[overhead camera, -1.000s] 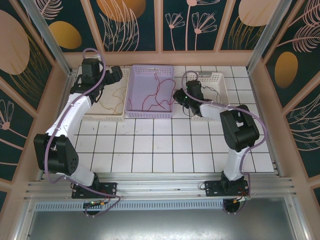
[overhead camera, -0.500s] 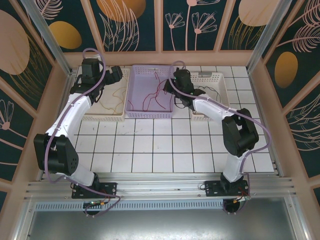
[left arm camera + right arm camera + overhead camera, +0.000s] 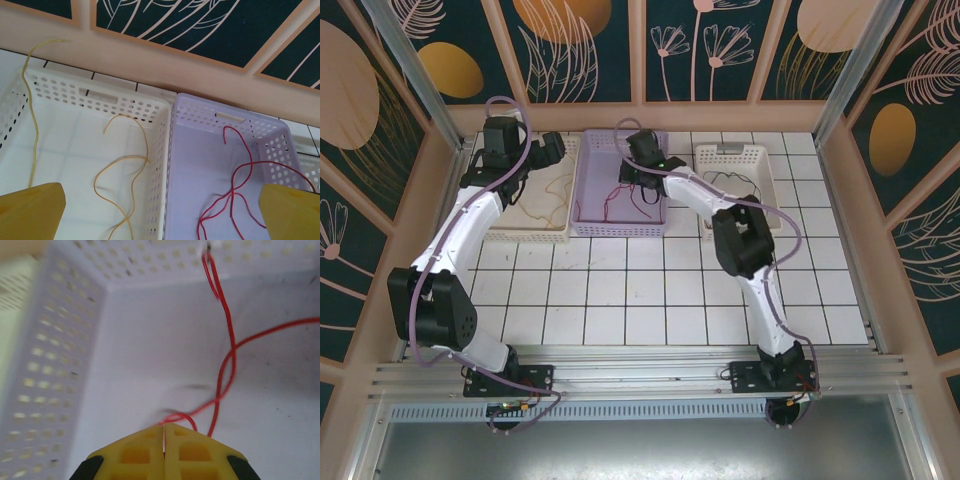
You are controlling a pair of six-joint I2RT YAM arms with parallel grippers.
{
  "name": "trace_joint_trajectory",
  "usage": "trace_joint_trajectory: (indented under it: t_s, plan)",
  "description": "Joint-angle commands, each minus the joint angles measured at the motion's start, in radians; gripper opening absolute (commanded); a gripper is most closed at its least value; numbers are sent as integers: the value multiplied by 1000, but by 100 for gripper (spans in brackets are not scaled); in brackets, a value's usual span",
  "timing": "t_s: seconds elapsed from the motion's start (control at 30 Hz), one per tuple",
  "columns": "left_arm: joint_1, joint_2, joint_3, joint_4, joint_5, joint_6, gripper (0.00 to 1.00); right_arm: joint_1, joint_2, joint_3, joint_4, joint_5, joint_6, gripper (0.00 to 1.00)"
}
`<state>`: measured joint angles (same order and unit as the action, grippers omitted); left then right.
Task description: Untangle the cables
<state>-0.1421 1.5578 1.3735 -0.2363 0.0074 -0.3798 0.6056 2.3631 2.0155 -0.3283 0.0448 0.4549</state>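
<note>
Left arm is reaching over the white basket at the far left of the tiled table. Left gripper is hovering above that basket with its jaws standing spread wide; in the left wrist view the two yellow fingers are sitting at opposite bottom corners, nothing between them.

Yellow cable is lying in loose curves on the white basket's floor. One strand is curling near the wall next to the lilac basket. Another is running along the left wall and poking up over the rim.

Right arm is stretching across to the lilac basket, which stands in the middle, touching the white basket's side. Right gripper is dipping into the basket's far half.

In the right wrist view its jaws are pressing together, tips meeting on a thin seam. A small loop of red cable is meeting the tips right at that seam; I cannot tell whether the strand is clamped. From there the cable is rising, crossing another red stretch twice and climbing the far wall.

More red cable is lying on the lilac basket's floor. Black cable is lying in the second white basket on the right.
</note>
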Motion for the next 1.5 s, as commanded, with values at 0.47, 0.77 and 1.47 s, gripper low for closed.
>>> trace_joint_trajectory:
  t_s: [0.47, 0.77, 1.47]
  plan:
    - [7, -2, 19, -3, 25, -5, 98, 10, -30, 291, -334, 115, -194, 64]
    - [8, -2, 22, -3, 30, -6, 98, -144, -238, -93, -195, 66, -157, 62]
    - [7, 2, 23, -3, 30, -4, 98, -165, -111, -111, -113, -95, -102, 48]
